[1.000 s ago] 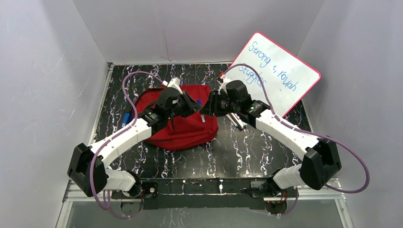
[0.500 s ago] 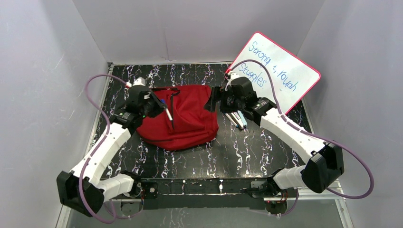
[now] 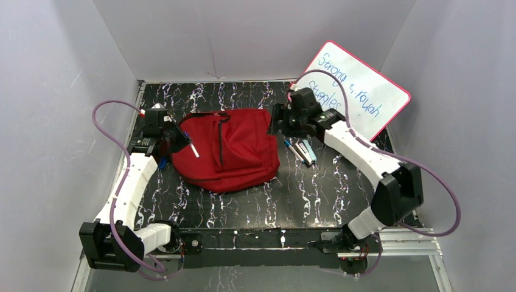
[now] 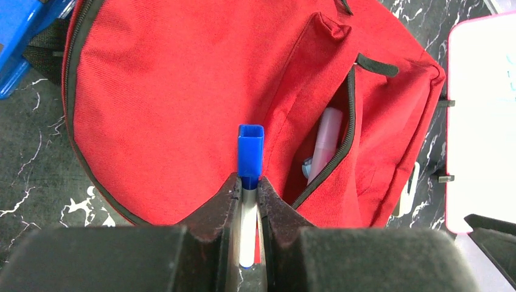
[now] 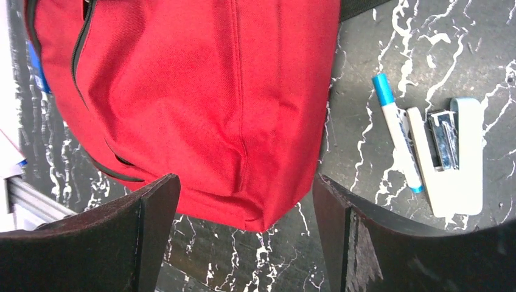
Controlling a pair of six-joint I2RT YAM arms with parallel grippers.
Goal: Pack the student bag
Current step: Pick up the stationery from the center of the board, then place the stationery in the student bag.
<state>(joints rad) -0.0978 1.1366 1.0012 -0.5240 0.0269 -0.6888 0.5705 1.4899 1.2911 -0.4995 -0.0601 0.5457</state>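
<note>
Student bag (image 3: 243, 159) lies near a whiteboard (image 3: 360, 91) handwritten "Strong", partly legible.

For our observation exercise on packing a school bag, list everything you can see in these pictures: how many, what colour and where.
backpack: one, red, middle of the table, front pocket unzipped
marker: one, white with blue cap, held over the backpack
pink tube: one, inside the open pocket
pen: one, white with blue cap, on the table right of the backpack
stapler: one, white, beside the pen
blue thing: one, left of the backpack, partly hidden
whiteboard: one, pink-edged, leaning at back right
table: one, black with white veins
left gripper: shut on the marker
right gripper: open, above the backpack's edge
</note>
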